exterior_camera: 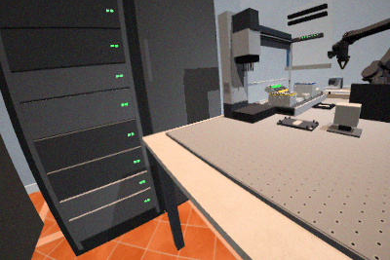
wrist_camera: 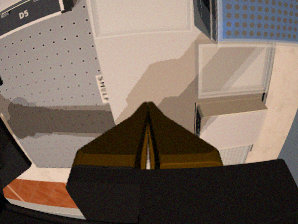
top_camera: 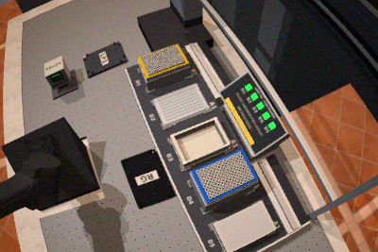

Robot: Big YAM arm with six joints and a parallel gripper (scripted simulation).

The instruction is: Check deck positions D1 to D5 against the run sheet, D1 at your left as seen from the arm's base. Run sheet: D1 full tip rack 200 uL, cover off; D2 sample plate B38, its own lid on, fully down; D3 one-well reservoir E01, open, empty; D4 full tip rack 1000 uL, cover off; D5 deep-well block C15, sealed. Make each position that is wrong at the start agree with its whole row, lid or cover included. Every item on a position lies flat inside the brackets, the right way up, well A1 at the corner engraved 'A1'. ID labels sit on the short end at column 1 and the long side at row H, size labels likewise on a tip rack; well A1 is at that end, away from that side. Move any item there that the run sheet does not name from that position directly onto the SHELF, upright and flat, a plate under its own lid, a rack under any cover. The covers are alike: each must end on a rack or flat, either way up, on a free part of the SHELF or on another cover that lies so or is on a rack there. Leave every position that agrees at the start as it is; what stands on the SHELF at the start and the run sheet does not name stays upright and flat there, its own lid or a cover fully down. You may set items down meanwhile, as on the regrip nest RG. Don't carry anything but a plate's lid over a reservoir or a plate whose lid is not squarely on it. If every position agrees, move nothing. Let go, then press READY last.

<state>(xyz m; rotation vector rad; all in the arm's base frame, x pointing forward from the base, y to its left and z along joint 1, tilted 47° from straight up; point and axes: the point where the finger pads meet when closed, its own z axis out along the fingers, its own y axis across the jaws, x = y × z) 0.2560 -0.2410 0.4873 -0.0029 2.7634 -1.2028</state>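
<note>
The deck strip runs down the middle of the top view. A yellow-framed tip rack (top_camera: 163, 62) stands uncovered at D1. A clear lidded plate (top_camera: 181, 104) is at D2. An open, empty cream reservoir (top_camera: 200, 142) is at D3. A blue-framed tip rack (top_camera: 224, 176) stands uncovered at D4. A white sealed block (top_camera: 246, 226) is at D5. My gripper (wrist_camera: 148, 109) (exterior_camera: 341, 60) is shut on nothing. It hangs high up beyond the deck's D5 end.
The black RG nest (top_camera: 147, 177) lies left of D3 and D4. The READY button box (top_camera: 55, 73) and a dark LP1 pad (top_camera: 105, 58) sit at the far left. A panel with green lights (top_camera: 255, 112) stands right of the deck. My arm's dark bulk (top_camera: 44, 169) fills the lower left.
</note>
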